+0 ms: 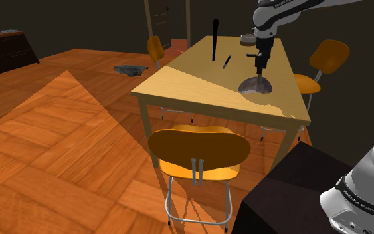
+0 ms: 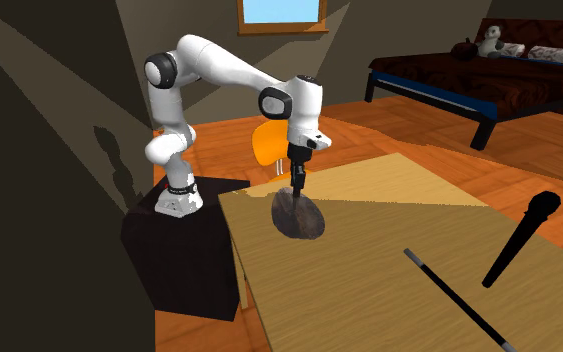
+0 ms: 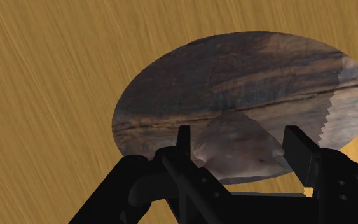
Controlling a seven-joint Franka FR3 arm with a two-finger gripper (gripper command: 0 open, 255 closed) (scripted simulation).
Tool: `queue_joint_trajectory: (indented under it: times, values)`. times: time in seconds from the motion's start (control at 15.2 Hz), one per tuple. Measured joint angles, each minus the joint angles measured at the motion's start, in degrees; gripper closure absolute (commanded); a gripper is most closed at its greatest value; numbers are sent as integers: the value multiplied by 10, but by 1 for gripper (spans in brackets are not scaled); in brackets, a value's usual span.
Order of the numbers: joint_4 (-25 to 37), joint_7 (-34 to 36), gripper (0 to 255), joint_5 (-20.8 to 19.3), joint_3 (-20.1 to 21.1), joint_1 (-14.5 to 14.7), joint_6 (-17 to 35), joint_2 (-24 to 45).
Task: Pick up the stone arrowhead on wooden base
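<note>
The gripper (image 1: 261, 64) hangs straight down over the side of the table (image 1: 192, 86) at the shoulder view's right, directly above the wooden base (image 1: 256, 85), a dark, streaked oval that sits on the tabletop near the edge. In the second exterior view the gripper (image 2: 296, 183) is poised just over that base (image 2: 299, 215), close to the table corner nearest the stand. Now the wrist view: the stone arrowhead (image 3: 234, 149), pale and triangular, sits on the wooden base (image 3: 234, 76) squarely between the 2 fingers (image 3: 184, 143). Its tip points toward the middle of the base and its broad end lies at the rim under the gripper (image 3: 238, 132), so its long axis runs across the line joining the 2 fingers, while the oval's long axis runs along that line. Whether the arrowhead stands up or leans cannot be told. The jaws are parted, 1 finger on each flank of the stone, each just beside it with a thin sliver of base between, so nothing is gripped. Well apart on the table stand a black club (image 1: 214, 40) and a thin dark rod (image 1: 226, 62), and an orange chair (image 1: 198, 149) is at the table's near side.
</note>
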Motion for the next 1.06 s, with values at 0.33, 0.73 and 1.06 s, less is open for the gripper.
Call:
queue_joint_trajectory:
  times: [0.33, 0.73, 1.06]
  values:
    - [24, -3, 255, 0, 0, 0, -29, -4]
    - [64, -6, 255, 0, 1, 1, -74, -9]
    - [101, -12, 255, 1, 0, 1, -109, -7]
